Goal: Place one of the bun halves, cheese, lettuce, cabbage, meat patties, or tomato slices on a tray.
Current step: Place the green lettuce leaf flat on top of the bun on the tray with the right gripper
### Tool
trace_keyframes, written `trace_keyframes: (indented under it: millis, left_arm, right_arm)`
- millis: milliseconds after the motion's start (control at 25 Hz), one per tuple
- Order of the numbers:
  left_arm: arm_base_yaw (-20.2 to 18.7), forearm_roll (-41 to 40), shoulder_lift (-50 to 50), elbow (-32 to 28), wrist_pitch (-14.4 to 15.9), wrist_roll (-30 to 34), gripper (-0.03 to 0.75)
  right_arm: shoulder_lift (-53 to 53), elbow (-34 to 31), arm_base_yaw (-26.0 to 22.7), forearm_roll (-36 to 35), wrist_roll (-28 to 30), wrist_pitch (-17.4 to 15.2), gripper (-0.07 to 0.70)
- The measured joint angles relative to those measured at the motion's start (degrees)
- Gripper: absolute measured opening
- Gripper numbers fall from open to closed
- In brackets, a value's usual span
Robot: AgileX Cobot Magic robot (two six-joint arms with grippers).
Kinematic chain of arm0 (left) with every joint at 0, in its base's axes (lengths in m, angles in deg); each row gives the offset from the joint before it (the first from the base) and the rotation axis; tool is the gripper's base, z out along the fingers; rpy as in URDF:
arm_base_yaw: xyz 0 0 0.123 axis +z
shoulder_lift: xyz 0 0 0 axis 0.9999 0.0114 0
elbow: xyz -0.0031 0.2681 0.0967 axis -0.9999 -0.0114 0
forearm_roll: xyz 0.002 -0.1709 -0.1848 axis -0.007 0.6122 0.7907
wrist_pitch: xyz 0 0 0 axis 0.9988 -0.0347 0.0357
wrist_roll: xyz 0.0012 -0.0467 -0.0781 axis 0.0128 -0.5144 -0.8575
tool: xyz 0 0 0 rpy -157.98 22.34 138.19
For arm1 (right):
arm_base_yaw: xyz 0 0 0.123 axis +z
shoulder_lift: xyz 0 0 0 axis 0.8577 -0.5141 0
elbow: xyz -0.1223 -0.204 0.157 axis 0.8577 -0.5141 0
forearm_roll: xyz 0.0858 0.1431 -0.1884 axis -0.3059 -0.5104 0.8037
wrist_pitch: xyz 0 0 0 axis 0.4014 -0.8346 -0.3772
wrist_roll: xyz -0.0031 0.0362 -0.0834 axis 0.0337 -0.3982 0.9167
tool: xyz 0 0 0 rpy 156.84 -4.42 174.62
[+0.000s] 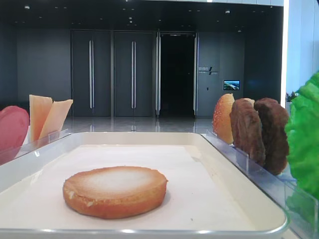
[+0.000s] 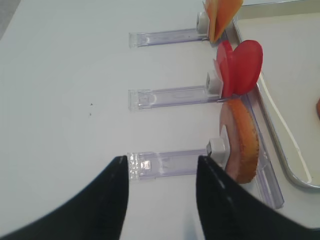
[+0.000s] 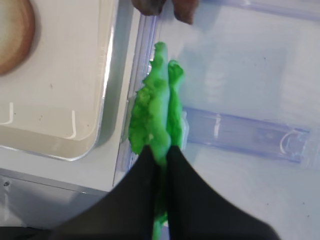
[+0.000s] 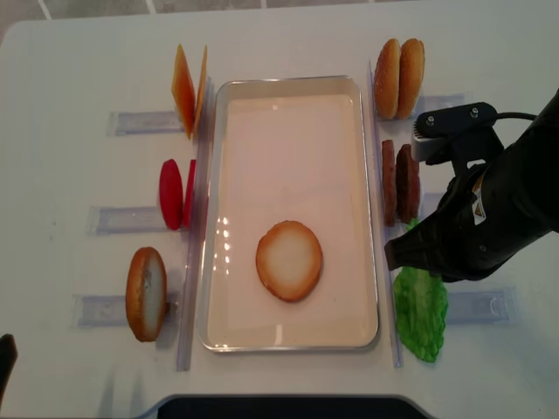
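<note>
We see one bun half (image 4: pixel 289 260) already lying flat on the tray (image 4: pixel 293 86). Our right tool (image 3: pixel 160 152) is clenched on the lettuce (image 3: pixel 157 107), which stands in its rack beside the tray; lifting and placing remain. Our left tool (image 2: pixel 160 165) hangs released.

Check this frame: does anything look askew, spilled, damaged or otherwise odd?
Nothing stands out. One bun half lies flat on the tray; the other foods stand upright in the racks beside it. The right gripper is shut on the lettuce in its rack. The left gripper hangs open over the table.
</note>
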Motion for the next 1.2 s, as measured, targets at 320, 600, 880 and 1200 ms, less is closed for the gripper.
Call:
trace_keyframes:
  millis: [320,600,880,1200]
  left_arm:
    - [0.0,0.0,0.0,0.0,0.0,0.0,0.342]
    - [0.0,-0.1,0.0,0.0,0.0,0.0,0.342]
    - [0.0,0.0,0.0,0.0,0.0,0.0,0.342]
    - [0.0,0.0,0.0,0.0,0.0,0.0,0.342]
  right_arm:
    - [5.3,0.0,0.0,-0.2,0.0,-1.5,0.044]
    - [9.4,2.4,0.0,-0.3,0.0,-6.0,0.044]
    - [11.8,7.6,0.0,-1.8,0.0,-10.6,0.044]
    - [11.9,7.8,0.0,-1.9,0.0,-11.0,0.044]
